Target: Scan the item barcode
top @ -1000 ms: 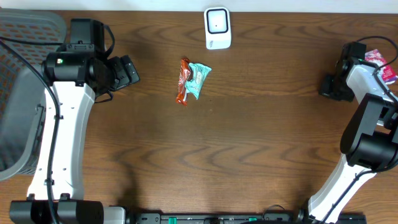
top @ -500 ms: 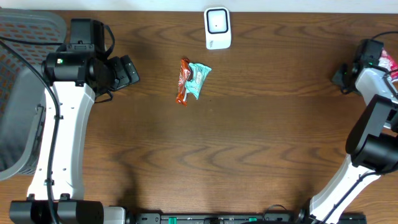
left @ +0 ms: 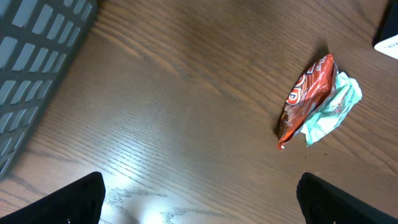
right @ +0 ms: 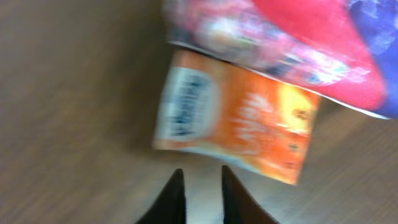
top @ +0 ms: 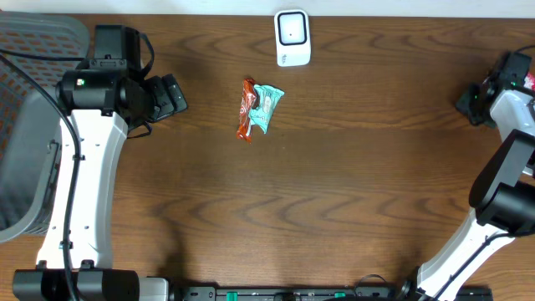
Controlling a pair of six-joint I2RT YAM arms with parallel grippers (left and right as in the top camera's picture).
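Risk of a bad pick: right gripper (right: 200,196), jaws barely parted and empty, hangs over orange packet (right: 233,127) at the desk's right edge. Packet's top edge touches pink packet (right: 298,37), so a pinch could snag both, or skid the flat foil away. Scanner (top: 292,38) sits well apart, far edge centre. Left gripper (top: 173,94) is spread wide, empty, toward the left edge.
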